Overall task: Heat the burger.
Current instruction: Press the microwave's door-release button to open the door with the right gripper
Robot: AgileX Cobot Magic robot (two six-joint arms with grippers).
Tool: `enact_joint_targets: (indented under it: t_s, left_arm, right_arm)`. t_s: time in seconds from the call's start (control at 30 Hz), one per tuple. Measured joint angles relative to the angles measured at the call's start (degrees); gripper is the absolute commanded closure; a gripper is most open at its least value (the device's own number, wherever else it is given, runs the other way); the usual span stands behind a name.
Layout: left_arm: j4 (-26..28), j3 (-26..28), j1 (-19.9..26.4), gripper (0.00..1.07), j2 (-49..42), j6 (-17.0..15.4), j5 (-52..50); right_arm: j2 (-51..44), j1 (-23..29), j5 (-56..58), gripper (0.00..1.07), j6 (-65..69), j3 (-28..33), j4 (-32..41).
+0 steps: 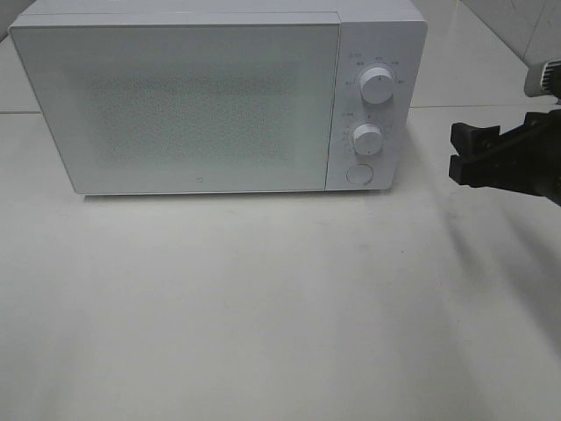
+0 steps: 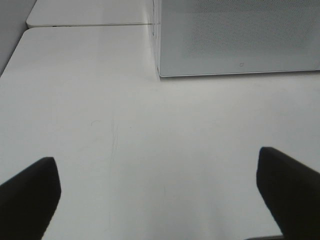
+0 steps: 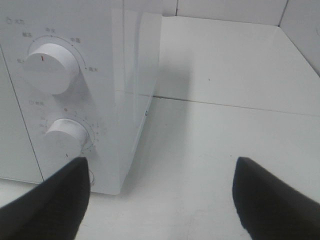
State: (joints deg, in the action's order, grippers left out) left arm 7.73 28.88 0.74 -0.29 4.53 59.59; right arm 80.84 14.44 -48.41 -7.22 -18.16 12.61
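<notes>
White surface (image 1: 263,307) runs wide and open in front of the microwave and out past its right side.

The right tool (image 1: 458,153) hangs above that surface at the right edge of the exterior view. It is level with the control panel and apart from it, with open room between. Its dark fingers (image 3: 50,205) are spread wide; they hold nothing and touch nothing.

The left tool (image 2: 157,200) appears only in its own wrist view, over the surface in front of the microwave's left front corner and well apart from it. Its fingers (image 2: 27,197) are spread as wide, gripping nothing. The surface's left edge (image 2: 11,65) lies to its outer side.

Outward from the tools stands the microwave (image 1: 193,105), white and box-shaped, with its door (image 1: 175,96) shut flush. On the panel, an upper knob (image 1: 377,88) sits above a lower knob (image 1: 367,139), with a round button (image 1: 358,174) under both. A seam (image 1: 491,107) crosses the surface behind the right tool.

The burger shows in none of the three views. The door's frosted face lets nothing through, so where the burger is cannot be told.
</notes>
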Motion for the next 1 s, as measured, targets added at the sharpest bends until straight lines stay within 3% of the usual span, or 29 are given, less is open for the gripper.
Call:
enact_joint_targets:
  t_s: [0.13, 0.23, 0.33, 0.4, 0.5, 0.7, 0.77, 1.0]
  left_arm:
    - [0.0, 0.0, 0.0, 0.07, 0.0, 0.0, 0.0]
    - [0.0, 0.0, 0.0, 0.07, 0.0, 0.0, 0.0]
    - [0.0, 0.0, 0.0, 0.07, 0.0, 0.0, 0.0]
    - [0.0, 0.0, 0.0, 0.07, 0.0, 0.0, 0.0]
    - [0.0, 0.0, 0.0, 0.07, 0.0, 0.0, 0.0]
    - [0.0, 0.0, 0.0, 0.07, 0.0, 0.0, 0.0]
    - [0.0, 0.0, 0.0, 0.07, 0.0, 0.0, 0.0]
    - [0.0, 0.0, 0.0, 0.07, 0.0, 0.0, 0.0]
  right_arm:
    - [1.4, 2.9, -2.8, 0.32, -1.8, 0.7, 4.2]
    - [4.8, 9.1, -6.8, 0.32, -4.5, 0.9, 12.5]
    - [5.3, 10.1, -7.7, 0.32, -4.9, 0.9, 13.7]
    - [8.1, 15.2, -11.2, 0.32, -5.5, 0.9, 19.1]
    - [10.3, 18.7, -13.4, 0.32, -5.7, 0.8, 23.5]
    - [13.1, 23.7, -15.4, 0.32, -5.8, 0.7, 28.2]
    - [15.2, 27.4, -16.3, 0.32, -5.8, 0.1, 32.6]
    - [17.9, 31.6, -16.7, 0.32, -5.8, -1.9, 35.9]
